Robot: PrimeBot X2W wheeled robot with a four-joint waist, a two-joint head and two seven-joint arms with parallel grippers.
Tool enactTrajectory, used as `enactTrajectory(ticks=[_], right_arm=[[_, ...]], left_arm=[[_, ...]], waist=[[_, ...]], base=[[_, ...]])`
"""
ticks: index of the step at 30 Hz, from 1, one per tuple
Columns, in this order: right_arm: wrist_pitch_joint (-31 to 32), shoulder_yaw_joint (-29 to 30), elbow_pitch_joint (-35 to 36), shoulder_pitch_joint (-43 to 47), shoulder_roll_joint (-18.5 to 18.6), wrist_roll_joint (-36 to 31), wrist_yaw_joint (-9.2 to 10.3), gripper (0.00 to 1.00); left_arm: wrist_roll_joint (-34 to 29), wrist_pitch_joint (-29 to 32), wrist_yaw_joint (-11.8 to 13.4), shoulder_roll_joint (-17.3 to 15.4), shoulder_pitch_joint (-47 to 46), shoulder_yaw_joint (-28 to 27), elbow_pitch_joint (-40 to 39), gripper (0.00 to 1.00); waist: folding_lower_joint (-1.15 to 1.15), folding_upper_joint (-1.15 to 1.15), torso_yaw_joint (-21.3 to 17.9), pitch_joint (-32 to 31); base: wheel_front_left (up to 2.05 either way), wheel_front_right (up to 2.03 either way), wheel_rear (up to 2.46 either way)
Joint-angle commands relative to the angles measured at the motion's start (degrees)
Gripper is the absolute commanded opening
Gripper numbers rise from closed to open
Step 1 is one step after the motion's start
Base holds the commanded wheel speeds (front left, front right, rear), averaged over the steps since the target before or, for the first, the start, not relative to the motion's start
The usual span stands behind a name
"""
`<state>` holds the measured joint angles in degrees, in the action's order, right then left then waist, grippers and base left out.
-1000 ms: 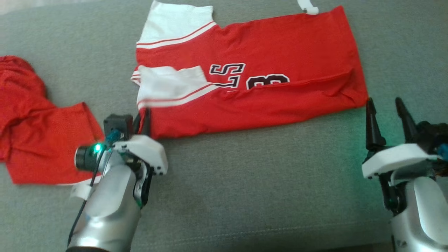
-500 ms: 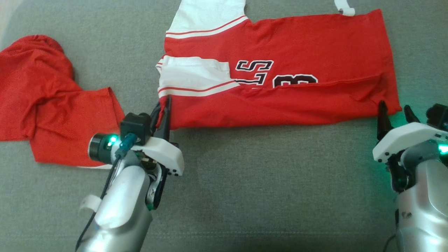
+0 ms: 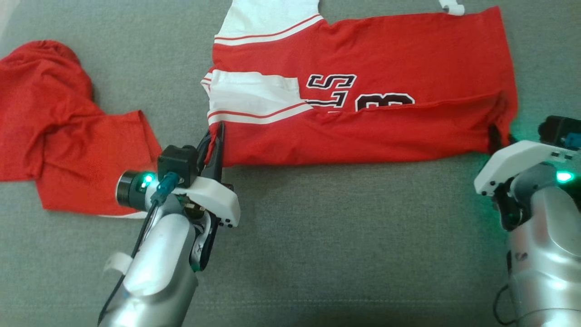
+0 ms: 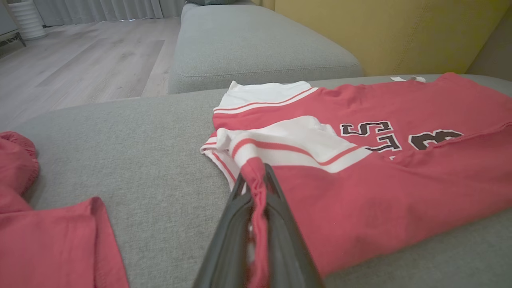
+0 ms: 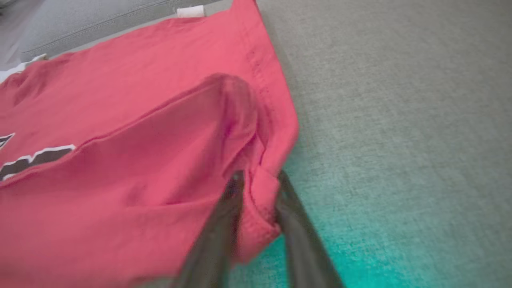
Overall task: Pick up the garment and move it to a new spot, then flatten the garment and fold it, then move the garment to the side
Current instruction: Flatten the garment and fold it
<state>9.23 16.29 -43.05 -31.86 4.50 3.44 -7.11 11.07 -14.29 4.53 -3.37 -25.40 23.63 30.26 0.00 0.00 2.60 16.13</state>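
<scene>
Right hand (image 5: 259,180) has slid onto the near right corner of the jersey (image 3: 386,54), straddling the hem; clamped or not, I cannot tell. Left hand (image 4: 255,176) pinches the near left corner. Jersey lies flat on the sofa (image 3: 340,236), part-folded; more folding and setting aside remain.

Head view: the top edge cuts off the white sleeve (image 3: 268,18) of the jersey (image 3: 386,54), and a fold (image 3: 408,109) hides part of its lettering (image 3: 333,82). Right wrist view: the right gripper (image 5: 260,178) is blurred, its grip undeterminable.
</scene>
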Motion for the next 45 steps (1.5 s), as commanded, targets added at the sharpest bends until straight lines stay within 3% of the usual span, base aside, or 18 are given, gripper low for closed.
enactTrajectory(ticks=[1,12,25,26,27,28,29,31,41,45], right_arm=[[-0.7,-1.6,0.5,-0.9,0.9,0.0,-0.37,0.0],[-2.3,-1.0,2.4,4.9,1.1,6.3,-0.37,0.0],[6.1,-1.6,17.0,18.6,-0.8,11.6,-0.37,0.0],[6.8,-1.0,18.2,19.4,-0.9,11.2,-0.37,0.3],[7.4,-0.9,19.3,20.0,-1.1,10.7,-0.37,1.0],[7.8,-0.6,20.4,20.5,-1.2,10.3,-0.37,1.0],[7.8,-0.4,21.6,20.7,-1.3,10.1,-0.37,1.0],[7.4,-0.3,23.7,20.9,-1.4,9.5,-0.37,1.0],[-1.2,-2.8,30.8,16.6,-1.6,6.4,-0.37,1.0],[-4.4,-5.9,32.2,12.8,-1.6,5.3,-0.37,1.0]], left_arm=[[-0.7,-0.7,0.3,-1.1,-2.3,-1.5,-1.5,0.0],[0.2,-0.7,-0.4,-3.0,3.2,-1.5,1.0,0.0],[1.4,2.1,-0.5,-5.4,12.3,0.1,-4.3,0.0],[1.4,2.4,-0.5,-5.5,12.7,0.2,-4.6,0.0],[1.4,2.7,-0.4,-5.6,13.0,0.4,-4.8,0.0],[1.5,3.0,-0.3,-5.6,13.2,0.5,-5.0,0.0],[1.6,3.3,-0.2,-5.6,13.2,0.5,-5.2,0.25],[1.2,3.6,0.5,-5.9,13.2,0.5,-5.4,1.0],[2.1,1.0,3.0,-6.6,8.1,-3.1,-10.1,1.0],[2.4,1.3,1.0,-8.1,1.0,-4.1,-11.9,1.0]], waist=[[0.0,0.0,-0.5,-0.5],[0.0,0.0,-3.5,-8.1],[0.0,0.0,-6.2,-12.1],[0.0,0.0,-6.4,-12.1],[0.0,0.0,-6.5,-12.1],[0.0,0.0,-6.6,-12.1],[0.0,0.0,-6.7,-12.1],[0.0,0.0,-7.0,-12.0],[0.0,0.0,-8.5,-8.9],[0.0,0.0,-9.5,-5.1]], base=[[0.0,0.0,0.0],[0.0,0.0,0.0],[0.0,0.0,0.0],[0.0,0.0,0.0],[0.0,0.0,0.0],[0.0,0.0,0.0],[0.0,0.0,0.0],[0.0,0.0,0.0],[0.0,0.0,0.0],[0.0,0.0,0.0]])
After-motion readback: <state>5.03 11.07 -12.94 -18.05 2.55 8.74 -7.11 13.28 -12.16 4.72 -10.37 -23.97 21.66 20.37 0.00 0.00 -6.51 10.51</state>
